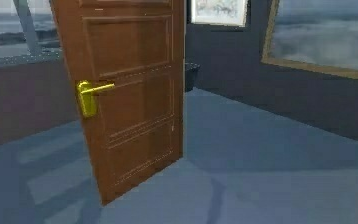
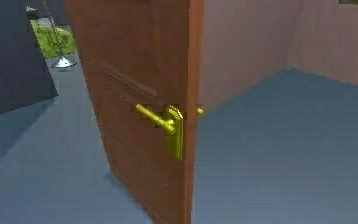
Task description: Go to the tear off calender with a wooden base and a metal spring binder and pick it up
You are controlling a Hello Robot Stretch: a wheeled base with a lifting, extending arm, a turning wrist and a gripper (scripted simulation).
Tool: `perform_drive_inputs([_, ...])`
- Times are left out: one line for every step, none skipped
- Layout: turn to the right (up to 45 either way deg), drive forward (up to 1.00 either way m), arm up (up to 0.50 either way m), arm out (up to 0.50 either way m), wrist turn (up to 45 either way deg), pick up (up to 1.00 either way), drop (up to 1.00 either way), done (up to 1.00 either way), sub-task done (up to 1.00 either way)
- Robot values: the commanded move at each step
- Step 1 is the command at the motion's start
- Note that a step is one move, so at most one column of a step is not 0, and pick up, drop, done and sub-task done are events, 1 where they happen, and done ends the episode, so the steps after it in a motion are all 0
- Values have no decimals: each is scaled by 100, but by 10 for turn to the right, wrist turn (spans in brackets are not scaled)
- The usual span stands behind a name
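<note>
A brown panelled wooden door (image 1: 127, 90) stands ajar close in front of me, with a brass lever handle (image 1: 90, 93) on its left side. In the arm side view the same door (image 2: 137, 90) rises from the middle of the picture, seen at a slant, and its brass handle (image 2: 165, 122) sticks out toward the left.
Grey-blue floor (image 1: 257, 160) spreads to the right of the door. On the dark wall are a framed picture (image 1: 219, 12) and a window. A dark box (image 1: 192, 74) sits behind the door. Something green and a dark wall (image 2: 17, 60) stand at the arm side view's left.
</note>
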Motion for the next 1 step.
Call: perform_drive_inputs([420, 0, 0, 0, 0, 0, 0, 0, 0])
